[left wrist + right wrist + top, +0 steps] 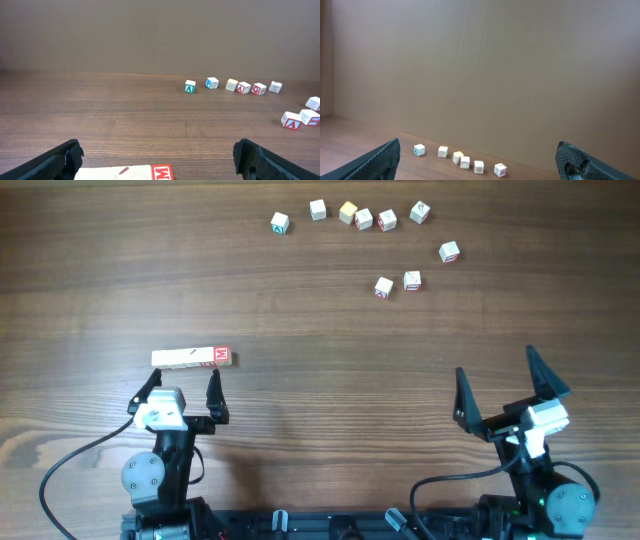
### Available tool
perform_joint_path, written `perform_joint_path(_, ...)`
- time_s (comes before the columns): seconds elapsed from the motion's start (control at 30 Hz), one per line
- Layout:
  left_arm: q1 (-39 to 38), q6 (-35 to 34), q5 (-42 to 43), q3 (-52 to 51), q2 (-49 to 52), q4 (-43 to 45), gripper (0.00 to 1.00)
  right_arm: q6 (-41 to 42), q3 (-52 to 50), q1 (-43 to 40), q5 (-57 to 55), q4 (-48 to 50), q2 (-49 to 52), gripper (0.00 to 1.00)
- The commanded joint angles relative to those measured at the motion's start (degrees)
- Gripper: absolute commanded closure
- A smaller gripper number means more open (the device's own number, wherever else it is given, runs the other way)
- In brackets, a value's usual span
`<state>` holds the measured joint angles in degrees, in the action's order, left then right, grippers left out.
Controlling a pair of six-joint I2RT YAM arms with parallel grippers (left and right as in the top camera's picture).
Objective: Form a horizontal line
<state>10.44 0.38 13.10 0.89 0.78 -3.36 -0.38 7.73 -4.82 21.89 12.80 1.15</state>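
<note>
The horizontal line [192, 358] is a short straight row of pale wooden cubes lying at the left of the table, its right end cube showing a red M [223, 357]. My left gripper [184, 380] stands open just on the near side of it, not touching. In the left wrist view the row [125, 173] lies at the bottom edge between the open fingers, left gripper [157, 145] above it. My right gripper [497, 365] is open and empty at the right, far from any cube; right gripper [477, 145] faces the back.
Several loose letter cubes are scattered at the back of the table, from a green-lettered cube [279, 222] across to a red-lettered cube [449, 251], with two cubes [397, 283] nearer the middle. The same loose cubes [243, 88] show in the left wrist view.
</note>
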Motion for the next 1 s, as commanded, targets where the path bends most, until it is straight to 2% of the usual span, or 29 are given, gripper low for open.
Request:
perform_joint_path(0.0,-0.33,0.48,-0.57,-0.55,-0.59,0.15,0.0,-1.09,-3.39,-0.31,1.09,0.68,-0.94,0.0)
perform_joint_path(0.2,-0.33,0.48,-0.57,-0.55,-0.59,0.15,0.0,1.05,-7.43,-0.31,-1.62,0.66,-0.96,0.0)
perform_joint_path(0.3,-0.33,0.48,-0.57,-0.55,-0.59,0.15,0.0,5.16,-7.43,-0.31,-6.36,-3.85,-0.96,0.0)
perform_joint_path(0.43,-0.33,0.48,-0.57,-0.55,-0.59,0.15,0.0,4.68,-7.43,-0.35,-7.56,-11.26,-0.96,0.0)
perform_joint_path(0.97,-0.33,0.48,-0.57,-0.55,-0.59,0.15,0.0,4.87,-7.43,-2.27,-7.76,-11.61,-0.94,0.0)
